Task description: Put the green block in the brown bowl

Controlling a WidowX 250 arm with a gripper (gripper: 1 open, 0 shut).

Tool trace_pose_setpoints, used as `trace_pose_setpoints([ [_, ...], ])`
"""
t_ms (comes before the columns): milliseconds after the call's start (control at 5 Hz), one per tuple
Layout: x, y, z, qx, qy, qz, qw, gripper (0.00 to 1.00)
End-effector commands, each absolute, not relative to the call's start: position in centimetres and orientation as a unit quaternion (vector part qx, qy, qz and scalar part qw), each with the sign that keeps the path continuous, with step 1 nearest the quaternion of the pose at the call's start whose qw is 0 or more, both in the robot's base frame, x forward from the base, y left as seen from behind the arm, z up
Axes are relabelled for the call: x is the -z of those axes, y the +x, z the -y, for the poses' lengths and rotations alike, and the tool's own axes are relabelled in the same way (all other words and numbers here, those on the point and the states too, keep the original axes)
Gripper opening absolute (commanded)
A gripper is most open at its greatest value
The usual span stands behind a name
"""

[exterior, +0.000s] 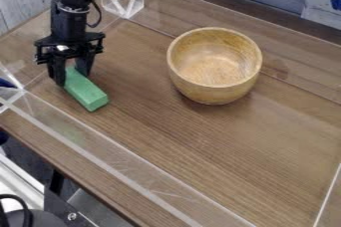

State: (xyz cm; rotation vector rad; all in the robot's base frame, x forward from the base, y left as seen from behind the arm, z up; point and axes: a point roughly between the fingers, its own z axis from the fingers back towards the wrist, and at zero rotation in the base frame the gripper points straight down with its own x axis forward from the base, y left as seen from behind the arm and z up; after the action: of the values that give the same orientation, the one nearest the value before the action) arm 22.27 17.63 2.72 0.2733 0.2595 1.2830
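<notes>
Green block (86,92) on tabletop (173,176), one end at the fingertips of the black gripper (70,60), the rest reaching toward the camera; whether jaws grip it, cannot tell. Brown bowl (214,66) well apart.

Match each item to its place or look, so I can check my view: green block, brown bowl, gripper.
1. Green block
2. Brown bowl
3. Gripper

A. Round, light tan, nothing inside
B. Black, at one end of a small bar
C. Flat on the table, outside any container

1-C; 2-A; 3-B
</notes>
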Motion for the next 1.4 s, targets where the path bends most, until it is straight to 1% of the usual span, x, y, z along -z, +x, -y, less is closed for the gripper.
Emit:
trace_pose_setpoints([
  [0,-6.4,24.0,-17.5,-0.584,0.112,-0.075,0.801,0.0],
  [200,-7.6,24.7,-17.0,-0.568,0.102,-0.074,0.813,0.0],
  [1200,-10.5,26.3,-15.3,-0.512,0.073,-0.068,0.853,0.0],
])
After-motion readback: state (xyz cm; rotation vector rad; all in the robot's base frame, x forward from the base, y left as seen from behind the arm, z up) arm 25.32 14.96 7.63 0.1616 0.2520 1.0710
